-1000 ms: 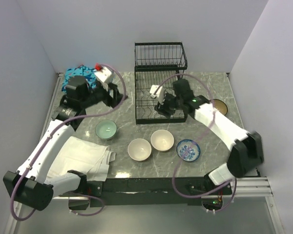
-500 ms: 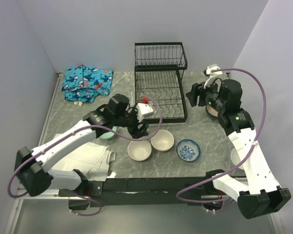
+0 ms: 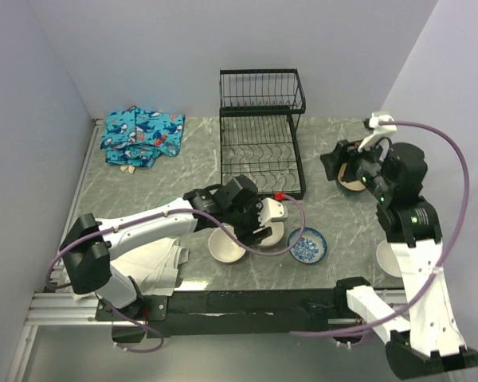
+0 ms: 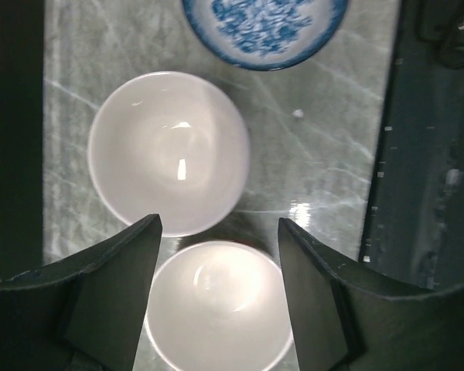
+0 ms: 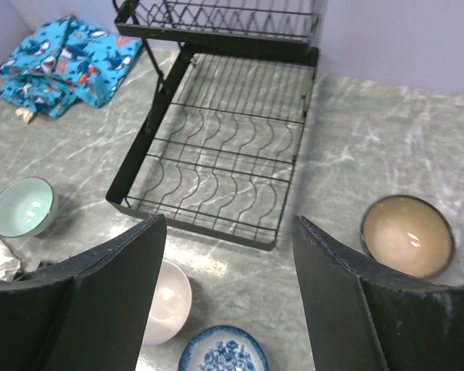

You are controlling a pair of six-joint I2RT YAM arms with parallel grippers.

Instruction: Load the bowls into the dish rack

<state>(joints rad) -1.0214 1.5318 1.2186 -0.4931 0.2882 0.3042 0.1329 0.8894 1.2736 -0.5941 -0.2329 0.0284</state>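
Note:
The black wire dish rack (image 3: 260, 151) stands empty at the back middle, also in the right wrist view (image 5: 224, 154). My left gripper (image 3: 256, 235) is open, hovering over two cream bowls (image 3: 225, 247). In the left wrist view (image 4: 216, 224) one cream bowl (image 4: 216, 305) lies between the fingers (image 4: 108, 294), the other (image 4: 168, 151) just beyond. The blue-and-white bowl (image 3: 307, 245) sits right of them. My right gripper (image 3: 332, 163) is open and empty, in the air beside the brown bowl (image 3: 356, 177). Its view (image 5: 228, 224) shows the brown bowl (image 5: 406, 236) and a pale green bowl (image 5: 23, 205).
A blue patterned cloth (image 3: 139, 135) lies at the back left. A white towel (image 3: 143, 255) lies at the front left under the left arm. A white round thing (image 3: 386, 259) shows partly behind the right arm at the table's right edge.
My left arm swung from the back left over to the cream bowls. My right arm left the rack and moved right and back, to beside the brown bowl.

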